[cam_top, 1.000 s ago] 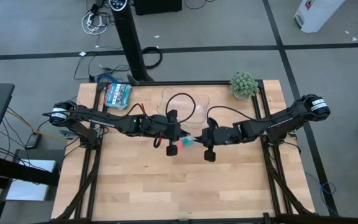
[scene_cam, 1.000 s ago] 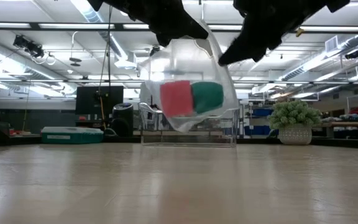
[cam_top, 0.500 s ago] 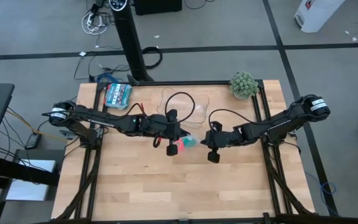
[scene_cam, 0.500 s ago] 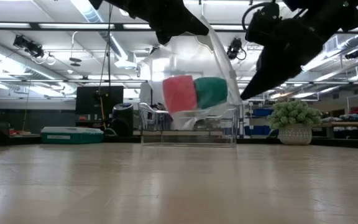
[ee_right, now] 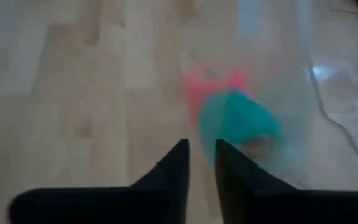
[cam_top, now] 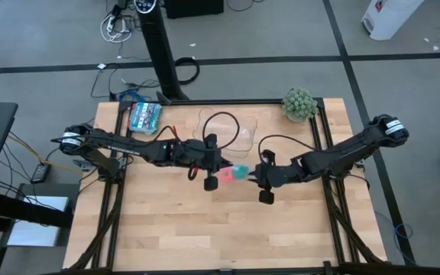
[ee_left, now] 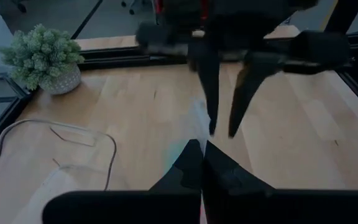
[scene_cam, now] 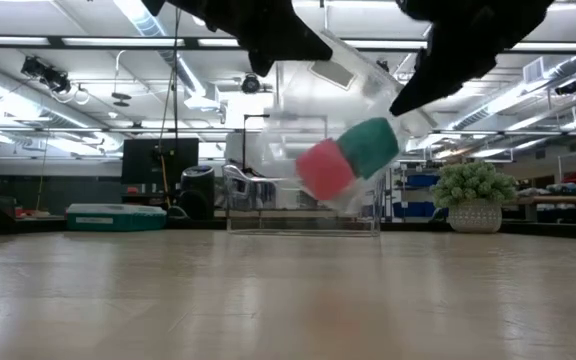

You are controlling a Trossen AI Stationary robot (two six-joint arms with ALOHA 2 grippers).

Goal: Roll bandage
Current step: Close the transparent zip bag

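Note:
A clear plastic bag (scene_cam: 303,105) hangs in the air over the middle of the table. Inside it lie the teal rolled bandage (scene_cam: 371,147) (ee_right: 241,121) and a pink block (scene_cam: 325,170). My left gripper (scene_cam: 308,50) (ee_left: 202,144) is shut on the bag's top. My right gripper (ee_right: 201,144) (cam_top: 255,177) stands at the bag's right side. Its fingers (ee_left: 213,118) are a little apart, pointing slantwise down. I cannot tell whether they touch the clear film. My left gripper pinches the bag's upper edge (scene_cam: 320,62) between its two shut fingers, coming slantwise from above on the table's left side. The bag hangs below the fingers, clear of the table. It is tilted, with its loaded lower end swung toward the right.
A clear plastic tray (cam_top: 228,126) stands at the far middle. A potted plant (cam_top: 299,103) is at the far right corner and a teal-patterned packet (cam_top: 145,114) at the far left. The near half of the wooden table (cam_top: 220,229) is bare.
My right gripper has shifted slightly toward the table's right and near edges, staying beside the bag. The bag's lower end, with the bandage and pink block, has swung right and up. The bag's top has stayed in my left gripper.

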